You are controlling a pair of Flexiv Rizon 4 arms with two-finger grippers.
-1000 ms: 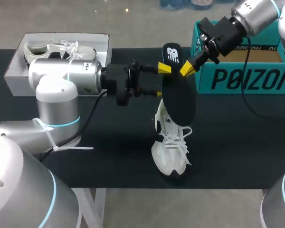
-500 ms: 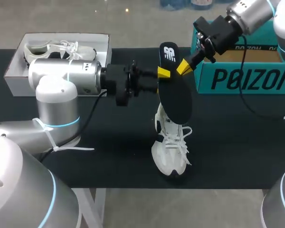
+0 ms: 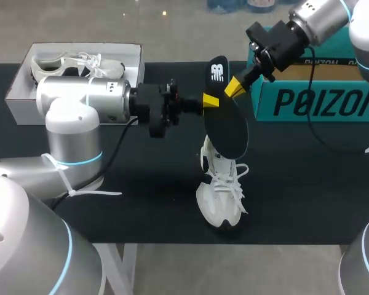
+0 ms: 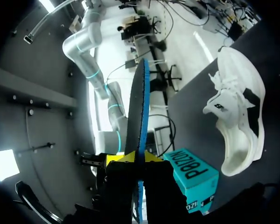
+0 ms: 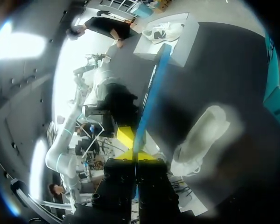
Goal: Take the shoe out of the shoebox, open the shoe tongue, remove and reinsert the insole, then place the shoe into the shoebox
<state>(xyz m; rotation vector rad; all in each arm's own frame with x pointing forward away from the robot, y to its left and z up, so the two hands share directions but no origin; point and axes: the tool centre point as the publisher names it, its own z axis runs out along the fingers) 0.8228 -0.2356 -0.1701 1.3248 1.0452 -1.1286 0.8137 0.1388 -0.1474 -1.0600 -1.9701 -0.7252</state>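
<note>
A black insole (image 3: 227, 129) with a blue underside hangs upright in the air above a white sneaker (image 3: 221, 193) that lies on the black table. My left gripper (image 3: 210, 100) comes in from the left and is shut on the insole's upper part. My right gripper (image 3: 235, 87) is shut on the same part from the other side. In the left wrist view the insole (image 4: 139, 107) stands edge-on between the yellow tips of the left gripper (image 4: 140, 157), with the sneaker (image 4: 240, 107) beside it. In the right wrist view the insole (image 5: 154, 93) runs out from the right gripper (image 5: 135, 153), over the sneaker (image 5: 200, 135).
A white shoebox (image 3: 24, 80) at the back left holds a second white shoe (image 3: 80, 62). A teal box (image 3: 313, 98) stands at the back right, close behind my right gripper. The black table (image 3: 141, 178) reaches to the front edge just below the sneaker.
My left gripper has closed onto the insole. My right gripper and the insole have shifted slightly left. The sneaker has not moved.
</note>
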